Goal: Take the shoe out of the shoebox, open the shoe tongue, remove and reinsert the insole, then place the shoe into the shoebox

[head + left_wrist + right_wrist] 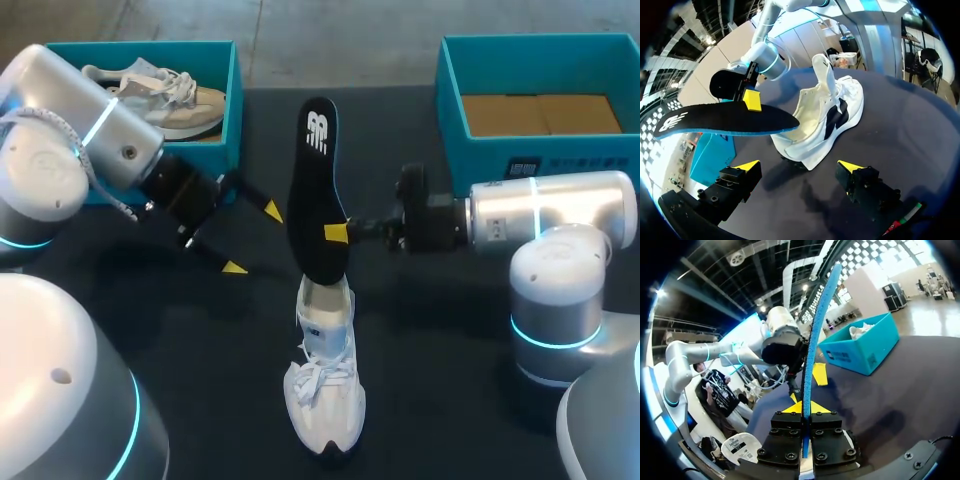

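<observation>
A white shoe (325,400) stands upright on the black table (440,350), toe toward the near edge. My right gripper (337,233) is shut on a black insole (312,170) with a blue underside, held on edge above the shoe, its lower end at the shoe's opening. My left gripper (252,238) hangs open just left of the insole, touching nothing. In the left wrist view the shoe (825,120) and insole (725,120) lie ahead of the open fingers (799,166). The right wrist view shows the insole's blue edge (815,340) rising from between its shut fingers (804,407).
A teal shoebox (236,90) at the back left holds a second, beige-and-grey shoe (160,95). Another teal shoebox (520,150) at the back right shows only its brown cardboard floor. Both arm bases stand at the near corners.
</observation>
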You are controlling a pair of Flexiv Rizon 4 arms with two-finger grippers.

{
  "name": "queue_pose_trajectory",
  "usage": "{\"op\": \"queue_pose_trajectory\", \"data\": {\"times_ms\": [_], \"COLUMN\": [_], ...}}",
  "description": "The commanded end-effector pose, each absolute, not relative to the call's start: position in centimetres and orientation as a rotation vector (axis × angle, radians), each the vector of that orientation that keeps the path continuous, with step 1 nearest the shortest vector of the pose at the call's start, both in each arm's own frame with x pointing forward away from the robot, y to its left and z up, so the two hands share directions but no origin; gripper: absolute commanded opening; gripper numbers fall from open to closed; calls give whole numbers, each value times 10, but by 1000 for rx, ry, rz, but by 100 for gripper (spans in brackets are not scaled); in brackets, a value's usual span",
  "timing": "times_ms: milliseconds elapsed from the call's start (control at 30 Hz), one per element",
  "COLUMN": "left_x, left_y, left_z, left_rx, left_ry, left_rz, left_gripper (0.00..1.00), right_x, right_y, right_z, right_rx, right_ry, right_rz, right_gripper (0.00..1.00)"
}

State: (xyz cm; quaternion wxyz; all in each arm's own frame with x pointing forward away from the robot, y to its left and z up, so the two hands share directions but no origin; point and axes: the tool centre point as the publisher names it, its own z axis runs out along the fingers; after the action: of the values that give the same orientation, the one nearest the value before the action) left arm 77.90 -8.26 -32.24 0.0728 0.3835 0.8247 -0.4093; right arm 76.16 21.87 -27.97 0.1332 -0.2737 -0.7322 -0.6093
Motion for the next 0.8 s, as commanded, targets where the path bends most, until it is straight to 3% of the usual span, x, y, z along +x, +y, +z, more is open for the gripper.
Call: {"op": "queue_pose_trajectory", "data": {"times_ms": [33, 800], "left_x": [777, 776], "left_y": [-82, -85], "left_z": [-326, -340], "left_rx": [1143, 1106], "left_ry": [2493, 2553], "left_rz": [-1218, -1231], "left_gripper": [100, 100], "right_x": [759, 752], "right_y": [220, 206], "right_z": [-281, -290], "right_rx": [-787, -792], "right_ry": [-2112, -2112], "right_rz": [-1778, -1789], "right_gripper": [0, 0]}}
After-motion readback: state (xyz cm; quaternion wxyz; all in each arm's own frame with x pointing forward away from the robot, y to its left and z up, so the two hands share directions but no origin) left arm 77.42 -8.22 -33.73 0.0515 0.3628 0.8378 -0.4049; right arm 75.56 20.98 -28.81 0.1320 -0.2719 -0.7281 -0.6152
